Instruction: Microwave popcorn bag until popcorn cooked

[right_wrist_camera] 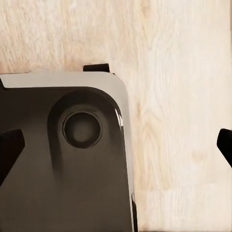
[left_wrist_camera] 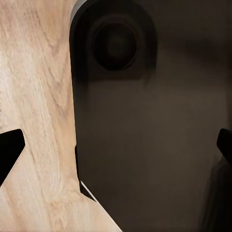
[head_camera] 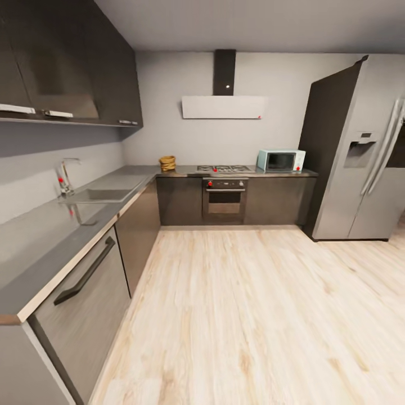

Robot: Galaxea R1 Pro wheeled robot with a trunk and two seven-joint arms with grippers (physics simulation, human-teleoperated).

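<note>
Where the countertop point(head_camera: 140, 171) meets the far wall, popcorn bag point(head_camera: 167, 163) standing left of the gas hob point(head_camera: 224, 168), microwave point(head_camera: 280, 161) right of it, well apart. Left gripper point(left_wrist_camera: 116, 147) and right gripper point(right_wrist_camera: 116, 147) both spread wide, empty, over wooden floor point(head_camera: 253, 315).

Pale wood-plank floor point(head_camera: 253, 315) runs through the whole room, with plain grey-white walls point(head_camera: 163, 135) all round. Dark upper cabinets point(head_camera: 67, 67) hang along the left wall over a steel sink point(head_camera: 104, 195) and its tap point(head_camera: 66, 175). Built-in oven point(head_camera: 225, 201) sits in the far run under a flat white extractor hood point(head_camera: 224, 107). Tall steel fridge point(head_camera: 360, 152) stands on the right.
</note>
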